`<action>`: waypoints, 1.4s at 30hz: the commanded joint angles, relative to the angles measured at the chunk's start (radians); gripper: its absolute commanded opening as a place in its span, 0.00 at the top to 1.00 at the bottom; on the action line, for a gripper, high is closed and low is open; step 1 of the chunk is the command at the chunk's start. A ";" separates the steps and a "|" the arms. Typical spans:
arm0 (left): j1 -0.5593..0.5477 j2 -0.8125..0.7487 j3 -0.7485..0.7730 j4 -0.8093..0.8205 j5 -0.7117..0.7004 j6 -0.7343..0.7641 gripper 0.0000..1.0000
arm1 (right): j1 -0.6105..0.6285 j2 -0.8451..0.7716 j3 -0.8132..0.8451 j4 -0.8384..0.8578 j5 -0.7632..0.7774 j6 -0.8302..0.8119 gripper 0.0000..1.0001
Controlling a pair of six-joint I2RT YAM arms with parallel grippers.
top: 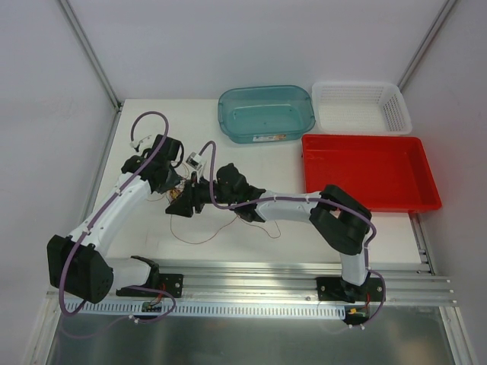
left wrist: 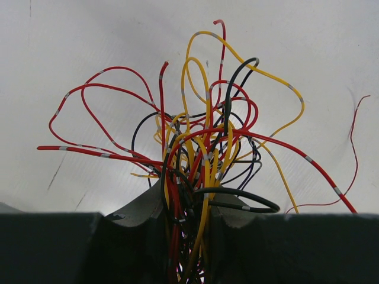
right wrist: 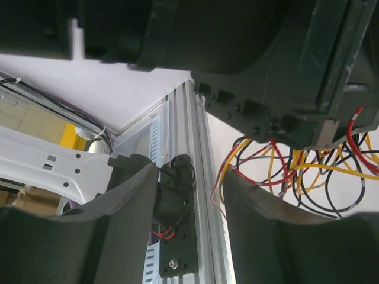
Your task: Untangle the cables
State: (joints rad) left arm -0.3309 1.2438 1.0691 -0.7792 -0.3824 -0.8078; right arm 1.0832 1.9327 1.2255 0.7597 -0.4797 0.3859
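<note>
— Where were the cables [left wrist: 198, 148]?
— Bunched in a red, yellow and black tangle at the left of the tabletop [top: 251, 163], between the two arms. A few loose strands trailed toward the near edge.
— What about the left hand [left wrist: 183, 207]?
— It was clenched on the cables. The bundle ran down between its fingers, and the loops fanned out above them.
— And the right hand [right wrist: 192, 183]?
— Released. Its fingers stood apart with nothing between them, and it sat just beside the tangle, with wires showing past one finger.
— Anything else on the tabletop?
— A teal tub [top: 228, 103] and a white basket [top: 396, 114] stood side by side along the far edge. A red tray [top: 365, 139] lay in front of the basket, well apart from the cables.
</note>
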 commanded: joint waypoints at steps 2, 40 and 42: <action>-0.014 -0.024 0.037 -0.025 -0.039 0.004 0.95 | 0.001 0.023 0.051 0.075 -0.011 0.030 0.51; 0.124 0.243 0.026 -0.023 -0.132 -0.022 0.74 | 0.000 -0.306 -0.161 -0.391 -0.186 -0.094 0.99; 0.138 0.270 0.049 -0.025 -0.130 -0.007 0.78 | 0.003 -0.333 -0.179 -0.421 -0.178 -0.108 0.99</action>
State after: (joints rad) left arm -0.2371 1.4837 1.0618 -0.8448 -0.4458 -0.8288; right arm 1.0580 1.7168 1.0676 0.4080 -0.5251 0.3157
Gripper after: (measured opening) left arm 0.242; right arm 0.015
